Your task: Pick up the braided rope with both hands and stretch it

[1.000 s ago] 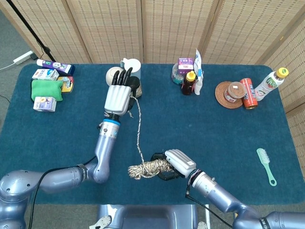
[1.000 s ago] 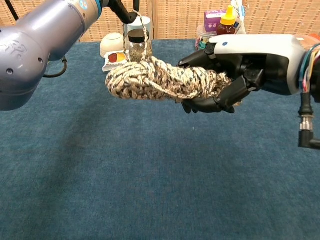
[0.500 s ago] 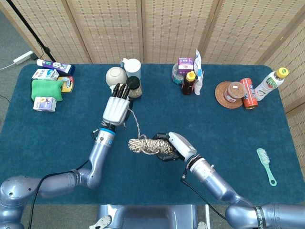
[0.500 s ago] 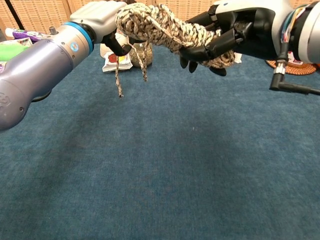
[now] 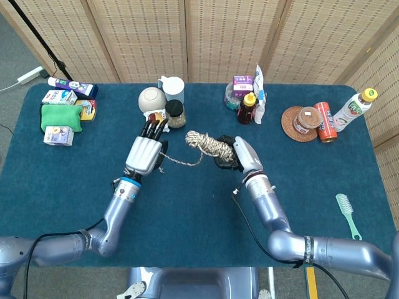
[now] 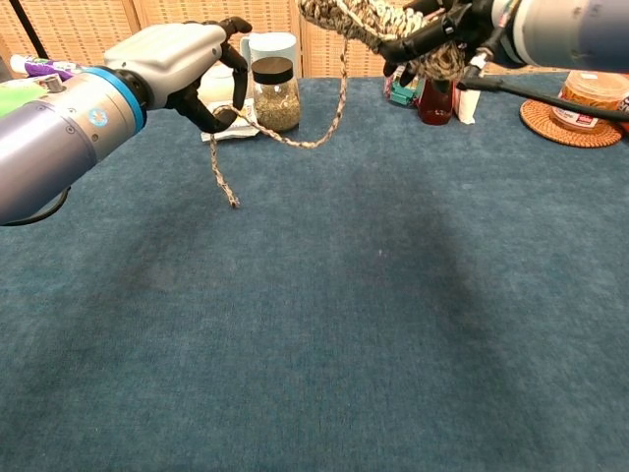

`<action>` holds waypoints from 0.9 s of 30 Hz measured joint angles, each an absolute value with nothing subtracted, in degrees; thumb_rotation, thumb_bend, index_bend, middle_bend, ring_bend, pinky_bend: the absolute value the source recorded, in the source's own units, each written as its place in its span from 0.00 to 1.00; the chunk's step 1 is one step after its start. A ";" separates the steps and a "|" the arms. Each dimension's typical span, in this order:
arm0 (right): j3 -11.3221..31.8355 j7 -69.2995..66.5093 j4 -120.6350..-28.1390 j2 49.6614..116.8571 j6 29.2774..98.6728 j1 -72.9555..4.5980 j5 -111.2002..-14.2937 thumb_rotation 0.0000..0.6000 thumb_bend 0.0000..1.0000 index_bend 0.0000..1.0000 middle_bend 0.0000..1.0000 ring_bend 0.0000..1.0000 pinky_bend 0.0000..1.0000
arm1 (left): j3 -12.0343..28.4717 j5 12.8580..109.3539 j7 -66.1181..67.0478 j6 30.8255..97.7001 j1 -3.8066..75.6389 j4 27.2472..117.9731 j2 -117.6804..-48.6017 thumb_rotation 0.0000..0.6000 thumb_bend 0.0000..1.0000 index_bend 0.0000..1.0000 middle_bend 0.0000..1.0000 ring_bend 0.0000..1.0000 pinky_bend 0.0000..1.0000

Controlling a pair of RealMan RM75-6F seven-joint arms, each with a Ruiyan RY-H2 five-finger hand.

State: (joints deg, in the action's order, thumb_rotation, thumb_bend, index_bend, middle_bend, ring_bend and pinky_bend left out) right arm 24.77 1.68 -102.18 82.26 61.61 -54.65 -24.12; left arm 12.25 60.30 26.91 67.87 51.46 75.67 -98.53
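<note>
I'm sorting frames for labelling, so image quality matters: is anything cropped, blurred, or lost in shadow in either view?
Head view: even lighting, sharp, the braided rope and both hands fully in frame. Chest view: the rope bundle and right hand are cut off by the top edge, the left hand is well away from the lens, and soft shadows darken the table beneath the arms.

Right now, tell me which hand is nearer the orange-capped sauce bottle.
Right. The right hand holds the rope bundle just in front of the sauce bottle; the left hand pinches the rope's loose end, farther off near the spice jar.
</note>
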 measured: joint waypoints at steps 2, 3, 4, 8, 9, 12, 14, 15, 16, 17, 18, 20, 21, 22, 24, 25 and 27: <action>25.35 2.66 -100.13 83.47 62.50 -55.31 -22.60 1.00 1.00 0.71 0.56 0.51 0.74 | 12.13 60.76 25.97 67.74 50.89 75.87 -98.13 1.00 0.40 0.65 0.00 0.00 0.00; 25.56 3.03 -99.19 83.95 62.81 -55.52 -22.08 1.00 1.00 0.71 0.56 0.51 0.74 | 12.07 61.02 25.49 67.68 50.61 75.99 -97.91 1.00 0.40 0.65 0.00 0.00 0.00; 25.73 3.39 -98.16 84.43 63.10 -55.70 -21.59 1.00 1.00 0.71 0.56 0.51 0.74 | 11.96 61.42 24.84 67.62 50.18 76.24 -97.54 1.00 0.40 0.65 0.00 0.00 0.00; 26.60 4.86 -91.84 86.79 63.76 -56.38 -18.39 1.00 1.00 0.71 0.56 0.51 0.74 | 11.31 63.35 23.24 67.78 48.71 78.32 -95.58 1.00 0.40 0.65 0.00 0.00 0.00; 26.82 5.20 -90.42 87.31 63.79 -56.49 -17.66 1.00 1.00 0.71 0.56 0.51 0.74 | 11.18 63.77 23.03 67.85 48.41 78.90 -95.13 1.00 0.40 0.65 0.00 0.00 0.00; 27.50 6.42 -86.44 88.81 63.70 -56.65 -15.64 1.00 1.00 0.71 0.56 0.51 0.74 | 10.72 65.17 22.74 68.07 47.59 80.66 -93.69 1.00 0.40 0.65 0.00 0.00 0.00; 27.91 7.22 -84.29 89.63 63.33 -56.60 -14.58 1.00 1.00 0.71 0.56 0.51 0.74 | 10.38 66.03 22.80 68.29 47.09 82.06 -92.69 1.00 0.40 0.65 0.00 0.00 0.00; 28.09 7.55 -83.58 89.93 63.10 -56.55 -14.18 1.00 1.00 0.71 0.56 0.51 0.74 | 10.25 66.33 22.84 68.37 46.88 82.68 -92.28 1.00 0.40 0.65 0.00 0.00 0.00; 28.24 7.84 -83.02 90.18 62.89 -56.48 -13.91 1.00 1.00 0.71 0.56 0.51 0.74 | 10.13 66.76 22.92 68.48 46.63 83.47 -91.77 1.00 0.40 0.65 0.00 0.00 0.00; 28.42 8.14 -82.43 90.44 62.63 -56.36 -13.72 1.00 1.00 0.71 0.56 0.51 0.74 | 10.05 67.10 22.97 68.58 46.46 84.03 -91.42 1.00 0.40 0.65 0.00 0.00 0.00; 28.52 8.35 -82.06 90.60 62.39 -56.23 -13.63 1.00 1.00 0.71 0.56 0.51 0.74 | 10.01 67.45 23.01 68.69 46.30 84.57 -91.08 1.00 0.40 0.65 0.00 0.00 0.00; 28.66 8.83 -81.52 90.82 61.89 -55.82 -13.54 1.00 1.00 0.71 0.56 0.51 0.74 | 9.98 68.27 23.04 69.02 45.98 85.83 -90.45 1.00 0.40 0.65 0.00 0.00 0.00; 28.70 9.01 -81.39 90.89 61.75 -55.64 -13.56 1.00 1.00 0.71 0.56 0.51 0.74 | 10.00 68.64 23.04 69.18 45.86 86.38 -90.16 1.00 0.40 0.65 0.00 0.00 0.00; 28.71 9.14 -81.33 90.94 61.65 -55.52 -13.60 1.00 1.00 0.71 0.56 0.51 0.74 | 10.03 69.11 23.06 69.39 45.71 87.08 -89.76 1.00 0.40 0.65 0.00 0.00 0.00; 28.70 9.41 -81.30 90.99 61.40 -55.19 -13.73 1.00 1.00 0.71 0.56 0.51 0.74 | 10.11 69.73 23.14 69.68 45.52 88.04 -89.21 1.00 0.40 0.65 0.00 0.00 0.00; 28.70 9.49 -81.31 91.02 61.33 -55.02 -13.84 1.00 1.00 0.71 0.56 0.51 0.74 | 10.20 70.07 23.26 69.89 45.42 88.64 -88.89 1.00 0.39 0.65 0.00 0.00 0.00; 28.62 9.81 -81.42 91.08 61.13 -54.57 -14.19 1.00 1.00 0.71 0.56 0.51 0.74 | 10.40 70.51 23.57 70.19 45.26 89.66 -88.43 1.00 0.39 0.65 0.00 0.00 0.00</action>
